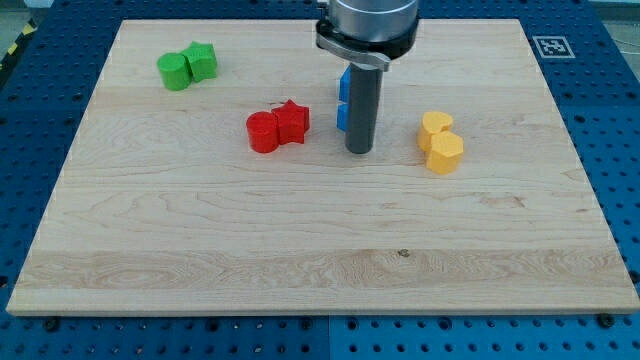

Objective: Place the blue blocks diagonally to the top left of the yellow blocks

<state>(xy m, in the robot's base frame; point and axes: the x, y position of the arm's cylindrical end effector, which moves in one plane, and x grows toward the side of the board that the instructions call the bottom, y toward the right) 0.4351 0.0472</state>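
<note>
My tip (359, 150) rests on the wooden board (300, 230) near its middle top. Two blue blocks (342, 100) sit just behind the rod at its left and are mostly hidden by it; their shapes cannot be made out. A yellow heart-shaped block (436, 128) and a yellow hexagonal block (446, 153) touch each other to the right of my tip, a short gap away.
A red cylinder (263, 132) and a red star (292, 121) sit together left of my tip. Two green blocks (187, 67) sit at the board's top left. The board lies on a blue perforated table (600, 120).
</note>
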